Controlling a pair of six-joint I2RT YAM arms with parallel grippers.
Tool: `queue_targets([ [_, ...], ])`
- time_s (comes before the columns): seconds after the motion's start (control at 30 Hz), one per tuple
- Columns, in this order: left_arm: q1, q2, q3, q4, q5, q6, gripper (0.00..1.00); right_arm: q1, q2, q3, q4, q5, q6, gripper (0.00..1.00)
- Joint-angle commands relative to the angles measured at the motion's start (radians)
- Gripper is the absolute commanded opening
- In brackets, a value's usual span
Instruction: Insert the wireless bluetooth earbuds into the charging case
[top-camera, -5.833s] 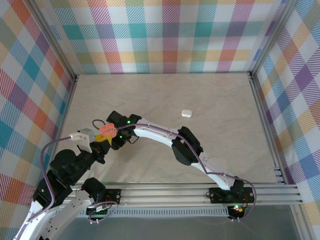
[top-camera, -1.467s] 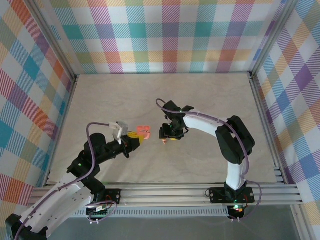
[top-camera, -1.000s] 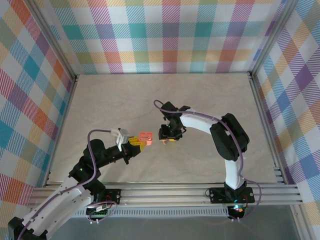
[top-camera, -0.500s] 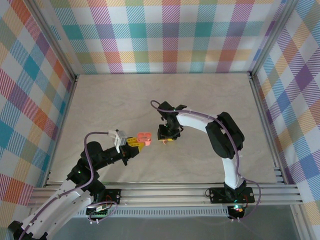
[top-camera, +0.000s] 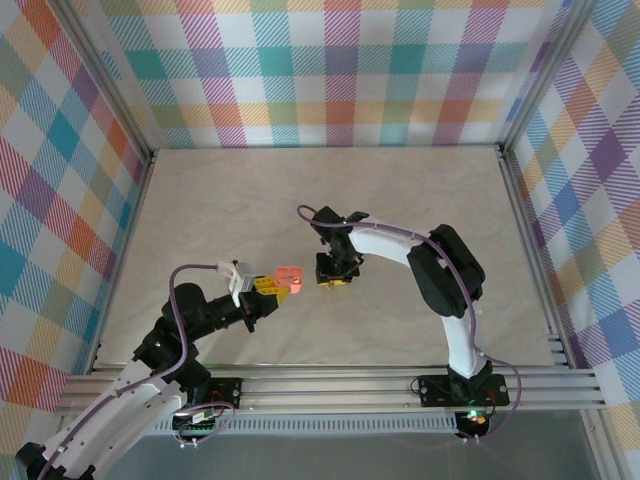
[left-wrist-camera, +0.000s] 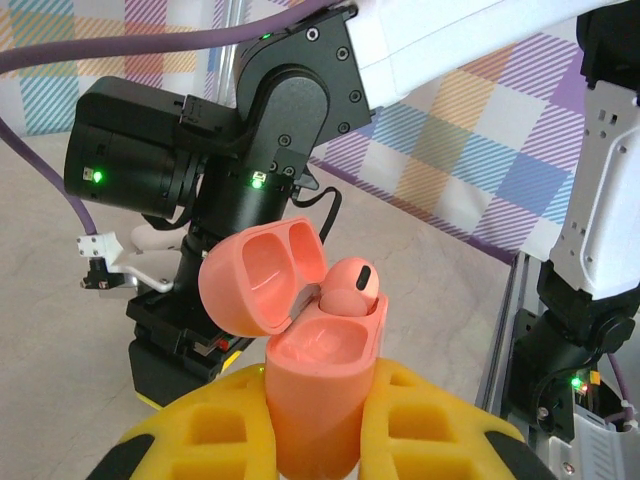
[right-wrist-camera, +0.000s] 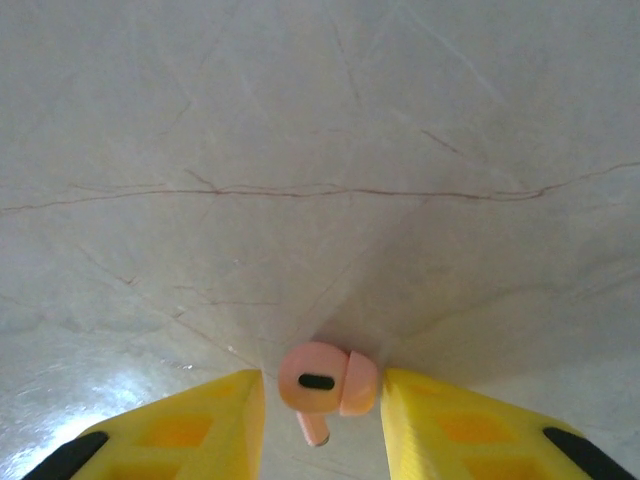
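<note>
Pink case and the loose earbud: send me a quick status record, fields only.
left gripper: shut on the pink charging case, held upright
lid: hinged open
contents: one pink earbud seated; the other slot empty
right gripper: open, its fingers either side of a second pink earbud
second earbud position: on the table, a small gap showing on one side
task state: second earbud not yet in the case

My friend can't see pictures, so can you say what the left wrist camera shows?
The left gripper pinches an open salmon-pink charging case, with one pink earbud sitting inside. The right arm's black wrist looms close behind it.
</note>
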Motion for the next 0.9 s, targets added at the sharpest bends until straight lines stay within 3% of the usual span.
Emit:
queue_targets([
  [0.0, -0.009, -0.016, 0.028, -0.004, 0.031, -0.006, 0.0, 0.007, 0.024, 0.026, -0.029, 0.02, -0.007, 0.37],
  [0.53, -0.009, -0.043, 0.028, -0.027, 0.021, -0.012, 0.0, 0.007, 0.078, 0.085, -0.036, 0.025, -0.003, 0.34],
  [0.87, -0.009, -0.026, 0.018, 0.007, 0.027, -0.016, 0.0, 0.007, 0.027, 0.059, -0.022, 0.038, -0.009, 0.22],
])
